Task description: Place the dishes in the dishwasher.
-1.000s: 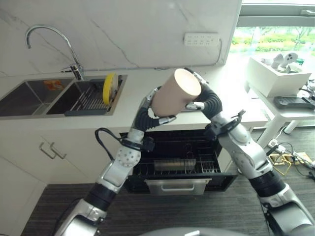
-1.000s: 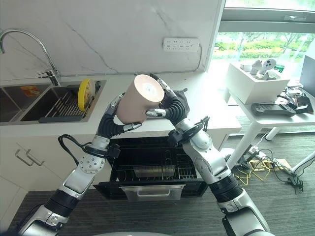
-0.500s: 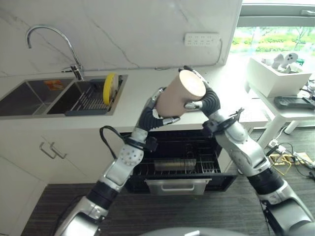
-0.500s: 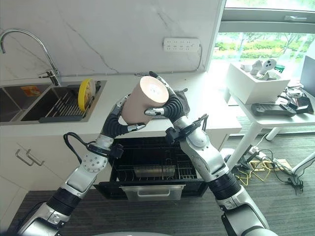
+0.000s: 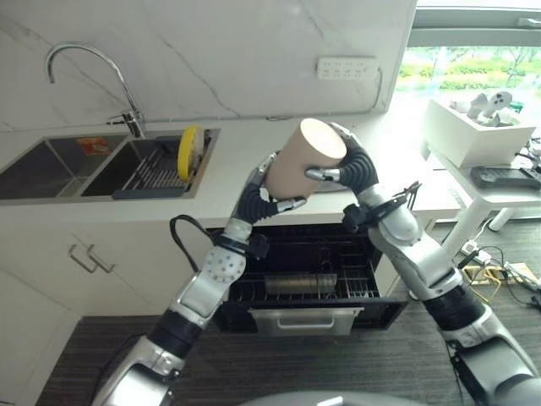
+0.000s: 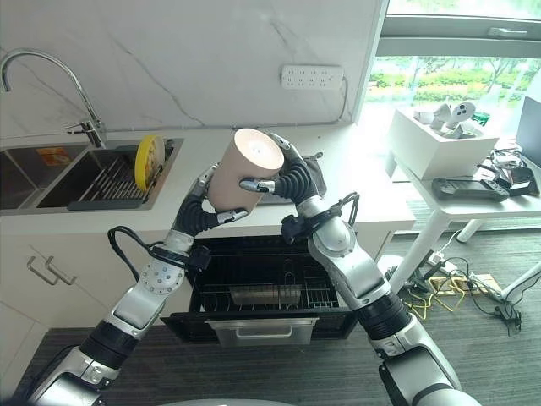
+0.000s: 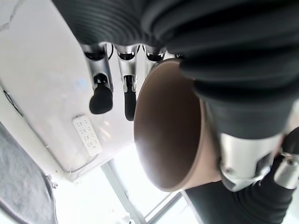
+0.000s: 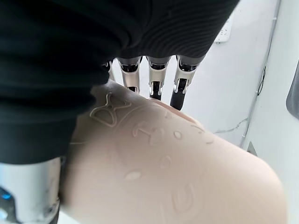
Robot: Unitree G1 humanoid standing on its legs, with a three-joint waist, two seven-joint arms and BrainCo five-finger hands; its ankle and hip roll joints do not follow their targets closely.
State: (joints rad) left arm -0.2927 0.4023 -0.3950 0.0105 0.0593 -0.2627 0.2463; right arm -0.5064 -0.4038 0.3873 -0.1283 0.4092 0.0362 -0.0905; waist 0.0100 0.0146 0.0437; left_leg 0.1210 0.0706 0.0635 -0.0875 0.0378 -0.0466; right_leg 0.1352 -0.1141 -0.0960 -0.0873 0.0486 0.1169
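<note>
Two hands hold one beige cup (image 5: 303, 161) in the air at the centre of the frame, above the white counter (image 5: 228, 173) and the open dishwasher (image 5: 304, 279) below it. The cup is tilted, its flat pale end facing up toward the camera and its body slanting down to the left. The left hand (image 5: 258, 190), reaching up from the lower left, has its fingers and thumb curled round the cup's lower part; its wrist view looks along the fingers (image 7: 100, 88) past the brown rim of the cup's open mouth. The right hand (image 5: 351, 165), reaching up from the lower right, wraps the cup's upper right side, with the thumb across the front near the top end and the fingers curled over the far side; its wrist view shows dark fingertips (image 8: 177, 95) bent over the beige wall, which carries a raised cartoon-like design. The dishwasher's dark rack (image 6: 254, 296) is pulled out in the lower centre, with wire tines and what looks like a glass dish lying in it. At the upper left, a double sink (image 5: 93, 165) with a curved tap (image 5: 84, 63) holds a yellow plate (image 5: 188, 150) standing on edge in a drying rack. A white table (image 5: 478, 182) stands at the right edge.
</note>
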